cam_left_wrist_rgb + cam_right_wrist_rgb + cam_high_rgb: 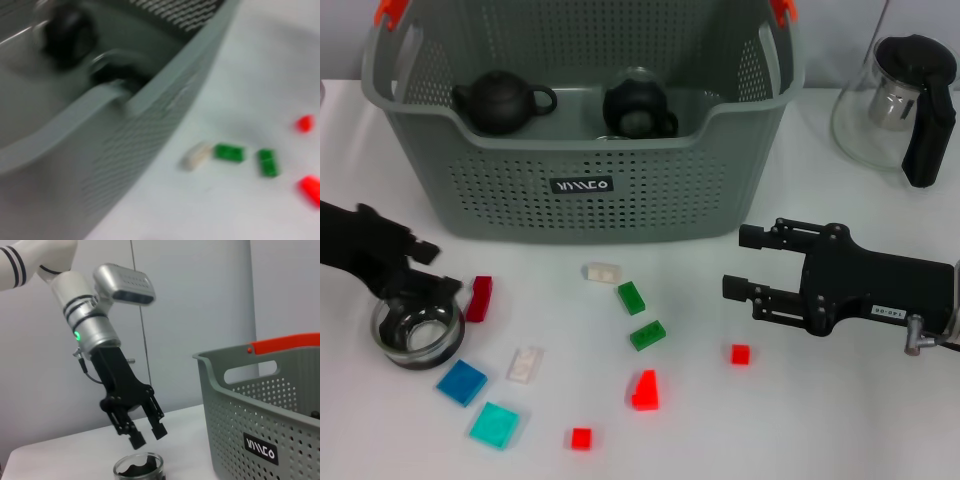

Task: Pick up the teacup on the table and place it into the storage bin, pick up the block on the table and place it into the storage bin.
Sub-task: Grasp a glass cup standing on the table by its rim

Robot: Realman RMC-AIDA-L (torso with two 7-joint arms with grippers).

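White tabletop [820,420] spreads beneath the grey-green perforated storage bin [580,150], which holds two dark teapots [500,100] side by side. Only the right wrist view shows the left gripper [145,436] from the side: its fingers are spread apart, hanging just above the glass teacup [138,469] without gripping it. From the head camera that teacup [417,330], clear with a dark inside, sits at the table's left, beside a dark red block [479,298]. Green blocks [230,152] lie near the bin wall. Hovering at the right, the right gripper [740,262] has its fingers parted, empty.
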